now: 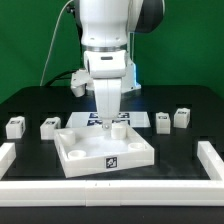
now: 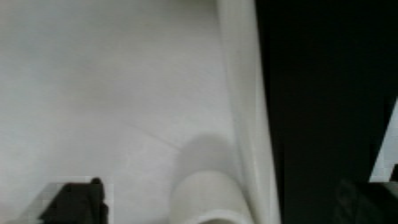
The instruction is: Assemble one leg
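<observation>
White blocky plastic leg (image 1: 48, 127), tagged, lay loose at nine o'clock of large white rimmed square piece (image 1: 80, 160). Robot gripper (image 1: 108, 122) hung over piece; open, not clenched. Leg looked light, rigid, smooth: pinch flat sides.

The pincer (image 1: 108, 118) hangs low over the large white square piece (image 1: 105, 152) on the black bench (image 1: 30, 108). Two legs (image 1: 14, 126) stand at the exterior view's left and two more at its right.
</observation>
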Controlling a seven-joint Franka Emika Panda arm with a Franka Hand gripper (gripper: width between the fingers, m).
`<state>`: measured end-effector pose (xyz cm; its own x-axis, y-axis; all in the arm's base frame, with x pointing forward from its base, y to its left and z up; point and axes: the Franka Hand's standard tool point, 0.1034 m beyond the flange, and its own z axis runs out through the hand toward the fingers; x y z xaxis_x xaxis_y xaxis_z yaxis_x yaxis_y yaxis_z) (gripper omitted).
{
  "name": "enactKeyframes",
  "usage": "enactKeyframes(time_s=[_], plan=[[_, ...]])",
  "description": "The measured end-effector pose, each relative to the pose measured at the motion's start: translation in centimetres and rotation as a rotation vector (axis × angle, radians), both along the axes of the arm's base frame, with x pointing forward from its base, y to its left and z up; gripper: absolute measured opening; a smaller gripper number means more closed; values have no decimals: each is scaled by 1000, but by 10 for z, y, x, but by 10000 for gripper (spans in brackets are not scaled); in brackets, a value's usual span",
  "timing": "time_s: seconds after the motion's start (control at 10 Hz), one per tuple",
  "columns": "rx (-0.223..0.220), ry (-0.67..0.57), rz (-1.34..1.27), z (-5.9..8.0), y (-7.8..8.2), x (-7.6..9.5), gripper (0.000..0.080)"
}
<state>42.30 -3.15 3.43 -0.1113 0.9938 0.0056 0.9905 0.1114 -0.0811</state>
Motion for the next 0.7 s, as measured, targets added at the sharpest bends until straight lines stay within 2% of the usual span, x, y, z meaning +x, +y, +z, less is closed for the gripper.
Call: enactKeyframes(time_s=[0.2, 0.4, 0.7], plan=[[10, 21, 31, -11, -8, -7, 650], [17, 46, 30, -24, -10, -12, 650], [15, 43, 4, -24, -6, -7, 650]])
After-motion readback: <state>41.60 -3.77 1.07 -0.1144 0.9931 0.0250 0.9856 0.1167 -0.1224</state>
